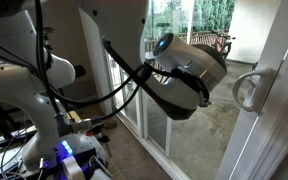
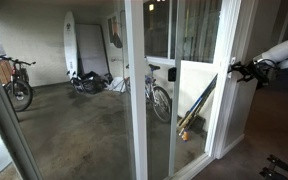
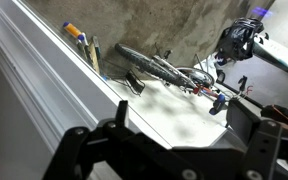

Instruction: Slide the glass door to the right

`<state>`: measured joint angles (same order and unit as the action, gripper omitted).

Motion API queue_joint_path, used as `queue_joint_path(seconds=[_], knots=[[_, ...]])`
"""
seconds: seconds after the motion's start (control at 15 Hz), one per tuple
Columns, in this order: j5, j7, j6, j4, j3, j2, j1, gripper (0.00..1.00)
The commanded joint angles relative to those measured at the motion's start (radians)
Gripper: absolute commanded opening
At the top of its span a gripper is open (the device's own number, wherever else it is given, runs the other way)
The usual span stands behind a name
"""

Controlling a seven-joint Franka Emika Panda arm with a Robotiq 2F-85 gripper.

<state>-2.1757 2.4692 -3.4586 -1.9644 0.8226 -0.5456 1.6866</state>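
Beside the one glass door (image 1: 272, 125) with its single handle (image 1: 250, 88), the gripper (image 3: 174, 125) hangs spread apart.

**Ana:** Can you see the black gripper (image 1: 196, 92), just left of the white D-shaped pull handle (image 1: 252, 88)?
**Ben:** Yes. Its jaws stand open.
**Ana:** And in the wrist view?
**Ben:** Dark, fuzzy, cut off at the bottom.
**Ana:** The white robot arm (image 1: 29, 75), far left of the handle?
**Ben:** Cut off at the top.

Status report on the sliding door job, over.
Gripper open, empty. Glass door handle untouched. Bicycle beyond the glass; nothing seen blocking.
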Motion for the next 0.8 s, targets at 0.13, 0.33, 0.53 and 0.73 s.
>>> queue_joint_path(seconds=[0.13,0.33,0.53,0.73], knots=[[0.19,-0.2,0.0,-0.096,-0.046,0.056,0.072,1.0],[0.069,-0.105,0.075,-0.085,0.041,0.028,0.154,1.0],[0.066,-0.087,0.074,-0.059,0.019,0.004,0.13,1.0],[0.066,-0.087,0.079,-0.059,0.019,0.001,0.129,1.0]])
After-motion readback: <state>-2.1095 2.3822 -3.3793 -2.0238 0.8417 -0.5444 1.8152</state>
